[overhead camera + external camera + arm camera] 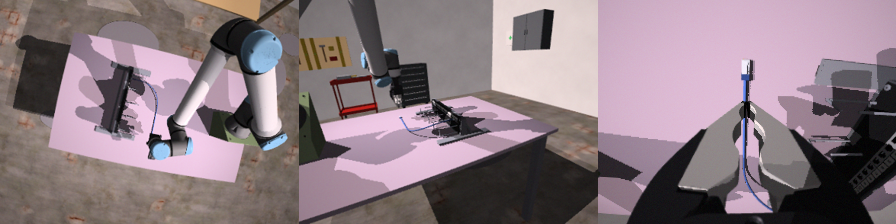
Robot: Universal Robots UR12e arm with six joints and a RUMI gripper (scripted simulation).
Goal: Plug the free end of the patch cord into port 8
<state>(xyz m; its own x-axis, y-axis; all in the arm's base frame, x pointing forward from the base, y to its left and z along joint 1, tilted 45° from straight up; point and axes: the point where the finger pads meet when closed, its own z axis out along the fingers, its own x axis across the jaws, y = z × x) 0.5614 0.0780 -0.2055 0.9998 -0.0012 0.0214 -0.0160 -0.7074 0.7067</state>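
The blue patch cord [155,102] [413,129] [744,135] runs from the black rack [121,99] [451,116] [873,165] across the pink table [84,129] [375,160] [673,50]. Its free plug [400,118] [747,67] lies flat on the table, pointing away from the wrist camera. My gripper [397,100] [746,102] hangs a little above the table, over the cord just behind the plug. Its fingers are shut, tips together. The cord shows through the gap below the tips and appears to lie on the table beneath them. In the top view the wrist hides the fingers.
Several short stubs [131,114] stick out of the rack's port side towards the arm. The arm's green base block [219,129] [307,129] stands at the table's end. A red cart [352,95] and a black drawer cabinet [413,84] stand behind the table.
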